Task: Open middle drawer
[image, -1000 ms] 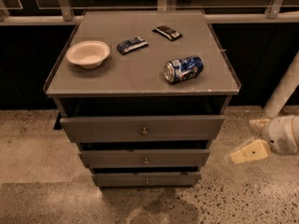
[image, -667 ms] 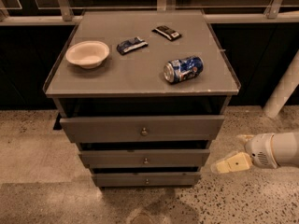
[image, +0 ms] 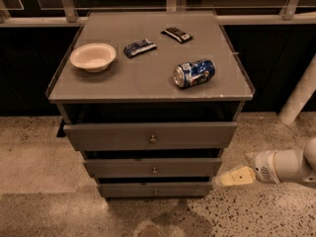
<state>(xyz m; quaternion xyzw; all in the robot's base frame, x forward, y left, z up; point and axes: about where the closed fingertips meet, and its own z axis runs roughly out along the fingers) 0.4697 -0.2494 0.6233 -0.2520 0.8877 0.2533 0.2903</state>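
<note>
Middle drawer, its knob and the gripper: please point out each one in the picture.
middle drawer (image: 113, 168), camera view, on the flat grey front, left of centre.
knob (image: 154, 170), camera view, on the small round metal head.
gripper (image: 233, 177), camera view, on its pale tip, right of the cabinet.

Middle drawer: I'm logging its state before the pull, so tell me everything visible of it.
The middle drawer is the second of three in the grey cabinet: a flat grey front with one small round metal knob at its centre. It sits level, no interior showing, a dark gap above it. The gripper hovers by its right end, not on the knob.
</note>
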